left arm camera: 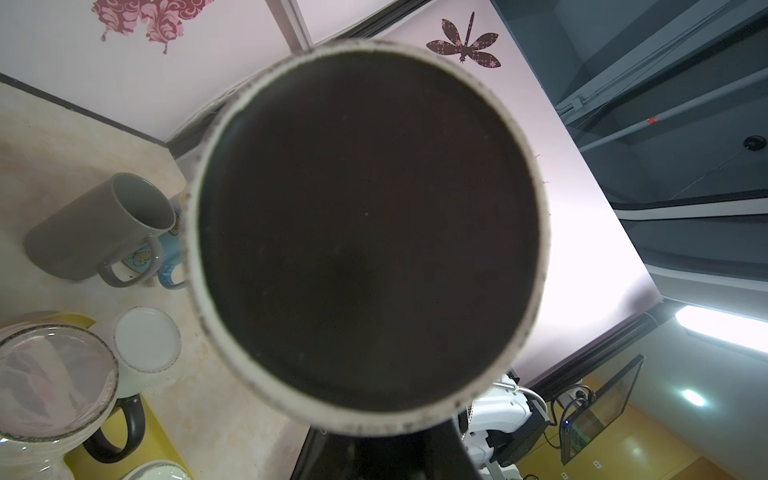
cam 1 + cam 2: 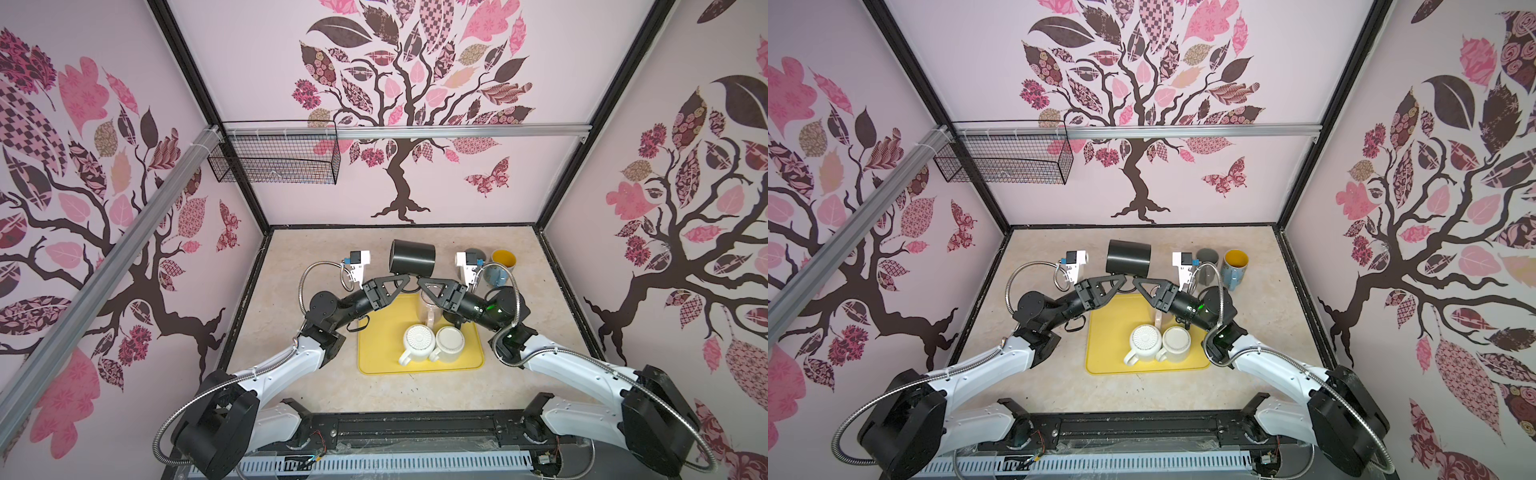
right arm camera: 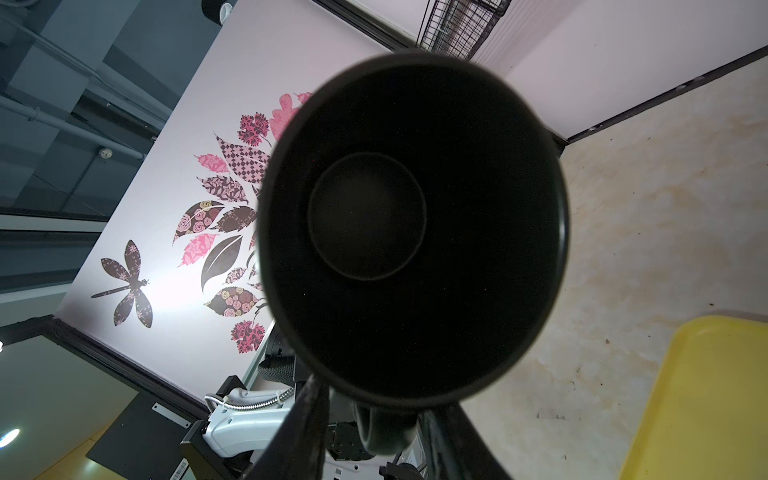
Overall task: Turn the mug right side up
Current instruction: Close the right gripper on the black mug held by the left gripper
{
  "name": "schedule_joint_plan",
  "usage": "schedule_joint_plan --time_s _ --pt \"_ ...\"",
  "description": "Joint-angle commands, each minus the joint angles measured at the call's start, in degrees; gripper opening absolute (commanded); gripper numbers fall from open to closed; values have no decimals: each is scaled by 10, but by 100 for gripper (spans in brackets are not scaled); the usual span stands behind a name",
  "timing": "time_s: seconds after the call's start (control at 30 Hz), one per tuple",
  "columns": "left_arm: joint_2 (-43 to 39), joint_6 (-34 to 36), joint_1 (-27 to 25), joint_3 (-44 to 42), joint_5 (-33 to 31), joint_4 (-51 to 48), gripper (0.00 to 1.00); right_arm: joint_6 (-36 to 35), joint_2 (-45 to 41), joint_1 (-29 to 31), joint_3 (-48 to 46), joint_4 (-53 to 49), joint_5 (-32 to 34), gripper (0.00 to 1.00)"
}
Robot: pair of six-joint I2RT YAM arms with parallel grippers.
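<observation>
A black mug (image 2: 411,257) (image 2: 1128,257) hangs on its side in the air behind the yellow tray, seen in both top views. Its pale-ringed base (image 1: 365,224) fills the left wrist view. Its open mouth (image 3: 415,224) faces the right wrist camera. My left gripper (image 2: 406,281) (image 2: 1123,281) comes in from the left and is shut on the mug at its handle side. My right gripper (image 2: 419,281) (image 2: 1136,282) meets it from the right. Its fingers (image 3: 307,428) stand on either side of the handle (image 3: 384,432), with a gap showing on one side.
On the yellow tray (image 2: 378,332) two white mugs (image 2: 419,343) (image 2: 449,343) stand upside down, with a pale pink mug (image 2: 430,307) behind them under the right arm. A grey mug (image 2: 473,253) and a blue mug with a yellow inside (image 2: 503,259) stand at the back right. A wire basket (image 2: 274,158) hangs on the rear wall.
</observation>
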Motion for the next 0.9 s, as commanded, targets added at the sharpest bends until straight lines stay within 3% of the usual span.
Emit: schedule_joint_plan --time_s 0.0,0.67,0.77,0.87 --pt "-13 9 -7 -10 1 81 0 12 17 -1 35 30 10 38" --pt "-6 24 -59 -17 -3 80 0 35 58 -3 67 81 68 27" --pt "-1 23 -62 -24 -4 81 0 31 67 -2 81 80 65 19" --pt "-2 30 -61 -32 -14 81 0 30 72 -3 90 78 64 0"
